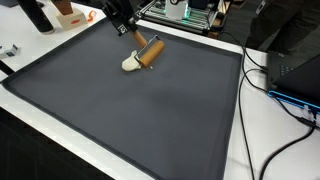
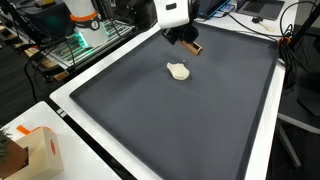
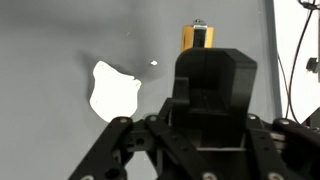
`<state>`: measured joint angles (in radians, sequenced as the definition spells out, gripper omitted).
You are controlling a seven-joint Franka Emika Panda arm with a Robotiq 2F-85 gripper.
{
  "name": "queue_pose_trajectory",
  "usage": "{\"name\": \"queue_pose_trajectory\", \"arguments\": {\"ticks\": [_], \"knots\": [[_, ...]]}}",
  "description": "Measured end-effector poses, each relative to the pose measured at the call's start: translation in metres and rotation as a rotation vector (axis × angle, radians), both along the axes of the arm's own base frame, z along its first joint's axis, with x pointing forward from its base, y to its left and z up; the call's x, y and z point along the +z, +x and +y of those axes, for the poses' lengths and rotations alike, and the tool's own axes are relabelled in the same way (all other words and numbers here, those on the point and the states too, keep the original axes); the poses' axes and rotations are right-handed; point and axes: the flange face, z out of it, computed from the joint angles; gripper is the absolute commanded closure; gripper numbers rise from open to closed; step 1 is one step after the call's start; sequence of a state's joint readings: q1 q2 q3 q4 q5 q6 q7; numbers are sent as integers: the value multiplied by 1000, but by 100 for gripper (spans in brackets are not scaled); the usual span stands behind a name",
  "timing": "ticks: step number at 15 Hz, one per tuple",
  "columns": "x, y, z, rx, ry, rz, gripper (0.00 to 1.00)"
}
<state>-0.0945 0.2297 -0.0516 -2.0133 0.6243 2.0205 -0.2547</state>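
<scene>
The hand [image 1: 133, 33] hangs at one end of the wooden roller [image 1: 150, 53] — whether it grips, I cannot tell. The roller's length points away from the hand — white dough [image 1: 131, 64] lies near on the dark surface [image 1: 150, 120].

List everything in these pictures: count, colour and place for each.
roller: one, brown, far end of the mat, at the gripper's tip
lump: one, white, on the mat beside the roller
mat: one, dark grey, on the table
table: one, white, under the mat
box: one, cardboard brown, off the mat's corner
cables: several, black, beside the mat
gripper: one, black, at the roller's handle; grip unclear
</scene>
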Motion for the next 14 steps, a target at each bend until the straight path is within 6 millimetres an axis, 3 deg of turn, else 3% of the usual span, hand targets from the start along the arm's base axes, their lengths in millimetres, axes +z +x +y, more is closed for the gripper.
{"name": "queue_pose_trajectory", "arguments": {"ticks": [5,14], "knots": [[15,4,-3,-62,-40,23,76],[68,6,-24,-127,-203,3,76]]}}
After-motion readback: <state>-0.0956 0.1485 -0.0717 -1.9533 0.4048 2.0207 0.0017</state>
